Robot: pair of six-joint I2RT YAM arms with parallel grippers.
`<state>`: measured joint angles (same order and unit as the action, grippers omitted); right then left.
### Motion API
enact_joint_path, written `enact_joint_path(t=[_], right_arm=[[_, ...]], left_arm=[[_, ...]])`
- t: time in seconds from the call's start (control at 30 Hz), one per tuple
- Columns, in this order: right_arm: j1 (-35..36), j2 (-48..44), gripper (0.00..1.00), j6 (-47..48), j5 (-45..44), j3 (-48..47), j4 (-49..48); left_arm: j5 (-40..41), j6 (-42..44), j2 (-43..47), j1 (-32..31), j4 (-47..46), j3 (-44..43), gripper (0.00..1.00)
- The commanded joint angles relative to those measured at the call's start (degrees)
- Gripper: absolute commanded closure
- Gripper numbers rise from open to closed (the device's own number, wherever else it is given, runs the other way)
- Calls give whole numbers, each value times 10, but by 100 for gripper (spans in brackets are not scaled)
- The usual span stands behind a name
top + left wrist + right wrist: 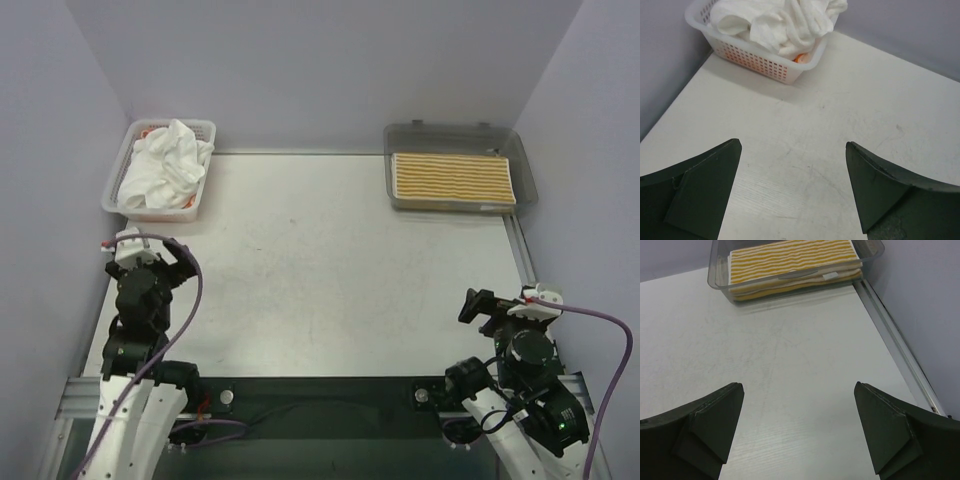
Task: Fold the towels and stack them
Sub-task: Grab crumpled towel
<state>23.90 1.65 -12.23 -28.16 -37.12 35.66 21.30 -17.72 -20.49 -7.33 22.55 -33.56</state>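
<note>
The left gripper [150, 262] sits at the front left of the table [330, 280]. Its two fingers are spread wide with nothing between them. The right gripper [493, 306] sits at the front right, spread wide too and holding nothing. Farther back on the left is a white basket [205, 135] full of crumpled white towels [165, 168]. The left wrist view and the top view show a bit of orange cloth [799, 58] tucked under them. Far back on the right, a striped towel [453, 180] lies flat in a grey tray [527, 170]. The top view shows one flat sheet, and the right wrist view shows its folded layers.
</note>
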Motion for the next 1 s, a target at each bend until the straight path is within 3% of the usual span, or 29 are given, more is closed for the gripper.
enact_joint_path(t=[0.0,0.17,0.47,0.77,0.97], right_arm=[[-4,-11,0,11,11,5,-24],[-4,-38,0,19,21,18,-38],[-5,-43,0,16,19,20,-37],[-10,-36,0,15,19,20,-37],[-11,-23,0,20,32,17,-37]], left_arm=[[27,-53,-128,4,-77,-66,3],[52,-76,-347,4,-99,-177,7],[97,-53,-656,43,-107,-415,9],[98,-44,-849,87,-127,-579,12],[97,-41,-944,88,-124,-661,27]])
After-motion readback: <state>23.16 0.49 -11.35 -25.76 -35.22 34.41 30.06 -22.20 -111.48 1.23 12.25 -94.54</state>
